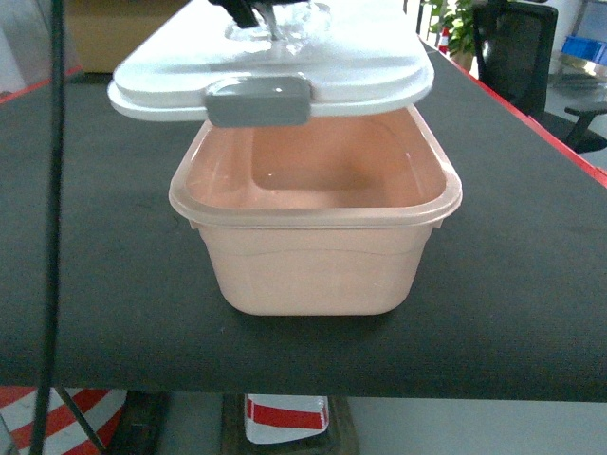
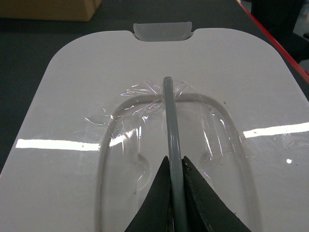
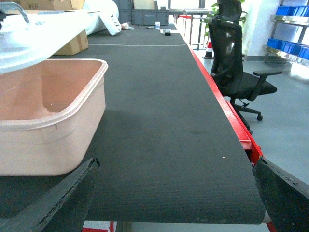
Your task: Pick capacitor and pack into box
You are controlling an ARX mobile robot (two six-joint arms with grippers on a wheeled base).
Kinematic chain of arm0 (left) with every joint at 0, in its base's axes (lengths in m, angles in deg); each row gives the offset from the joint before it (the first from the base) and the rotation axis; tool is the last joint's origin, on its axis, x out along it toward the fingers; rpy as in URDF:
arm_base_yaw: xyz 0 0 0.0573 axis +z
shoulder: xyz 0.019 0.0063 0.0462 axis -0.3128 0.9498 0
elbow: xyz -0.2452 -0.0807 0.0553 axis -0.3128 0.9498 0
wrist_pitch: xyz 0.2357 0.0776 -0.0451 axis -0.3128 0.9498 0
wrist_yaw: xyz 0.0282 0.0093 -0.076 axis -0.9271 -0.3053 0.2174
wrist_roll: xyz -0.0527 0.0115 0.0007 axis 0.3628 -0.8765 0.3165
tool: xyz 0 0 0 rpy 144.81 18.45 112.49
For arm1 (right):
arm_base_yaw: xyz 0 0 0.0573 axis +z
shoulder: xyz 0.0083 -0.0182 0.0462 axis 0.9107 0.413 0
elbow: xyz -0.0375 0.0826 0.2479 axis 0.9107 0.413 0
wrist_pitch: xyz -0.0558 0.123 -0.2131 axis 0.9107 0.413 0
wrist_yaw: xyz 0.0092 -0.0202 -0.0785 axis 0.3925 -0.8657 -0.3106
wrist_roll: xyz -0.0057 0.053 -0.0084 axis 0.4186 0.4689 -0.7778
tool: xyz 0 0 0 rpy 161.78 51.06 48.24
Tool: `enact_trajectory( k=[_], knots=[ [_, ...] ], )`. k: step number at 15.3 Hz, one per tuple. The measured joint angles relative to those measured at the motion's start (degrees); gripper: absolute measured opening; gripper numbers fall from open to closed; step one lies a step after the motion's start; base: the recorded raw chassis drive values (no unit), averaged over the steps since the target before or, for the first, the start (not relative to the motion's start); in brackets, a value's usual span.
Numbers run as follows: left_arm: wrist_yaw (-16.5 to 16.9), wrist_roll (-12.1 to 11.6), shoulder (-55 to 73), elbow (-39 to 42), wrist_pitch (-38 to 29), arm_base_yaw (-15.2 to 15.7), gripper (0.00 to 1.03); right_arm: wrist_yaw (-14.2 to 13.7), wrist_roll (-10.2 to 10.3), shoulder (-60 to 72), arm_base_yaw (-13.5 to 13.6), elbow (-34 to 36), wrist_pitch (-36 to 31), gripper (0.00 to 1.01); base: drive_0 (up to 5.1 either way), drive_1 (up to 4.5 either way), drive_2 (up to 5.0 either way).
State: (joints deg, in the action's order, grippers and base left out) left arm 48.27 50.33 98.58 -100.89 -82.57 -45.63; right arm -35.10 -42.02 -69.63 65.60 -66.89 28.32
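Observation:
The pale pink box (image 1: 313, 270) stands open on the black table, and what shows of its inside is bare. Its white lid (image 1: 285, 57) hangs tilted just above the box's far rim, grey clasp (image 1: 259, 100) facing me. My left gripper (image 2: 174, 159) is shut on the lid's thin grey handle (image 2: 170, 116), which runs between the two black fingers; in the head view it (image 1: 248, 9) barely shows at the top edge. My right gripper (image 3: 176, 164) is open and empty, in front of the table's near edge, to the right of the box (image 3: 58, 140). The capacitor is out of view.
A brown cardboard carton (image 3: 72, 43) sits behind the box. The table's red edge (image 3: 222, 101) runs along the right, with a black office chair (image 3: 236, 72) and blue bins (image 3: 289, 43) beyond it. A striped cone (image 1: 57, 417) stands below the front edge.

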Motion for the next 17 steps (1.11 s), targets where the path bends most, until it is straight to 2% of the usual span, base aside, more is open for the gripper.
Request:
enact_trajectory(
  k=[4,8,17],
  knots=[
    [-2.7,0.6,4.3,-3.3,2.9,-2.0,0.02,0.0,0.0,0.0,0.0,0.0,0.0,0.98,0.0,0.0,0.0],
    [-2.9,1.7,5.5,-3.3,3.3,-2.6,0.02,0.0,0.0,0.0,0.0,0.0,0.0,0.98,0.0,0.0,0.0],
    [-3.9,2.5,7.9,-3.3,3.9,-3.2,0.02,0.0,0.0,0.0,0.0,0.0,0.0,0.98,0.0,0.0,0.0]
  ],
)
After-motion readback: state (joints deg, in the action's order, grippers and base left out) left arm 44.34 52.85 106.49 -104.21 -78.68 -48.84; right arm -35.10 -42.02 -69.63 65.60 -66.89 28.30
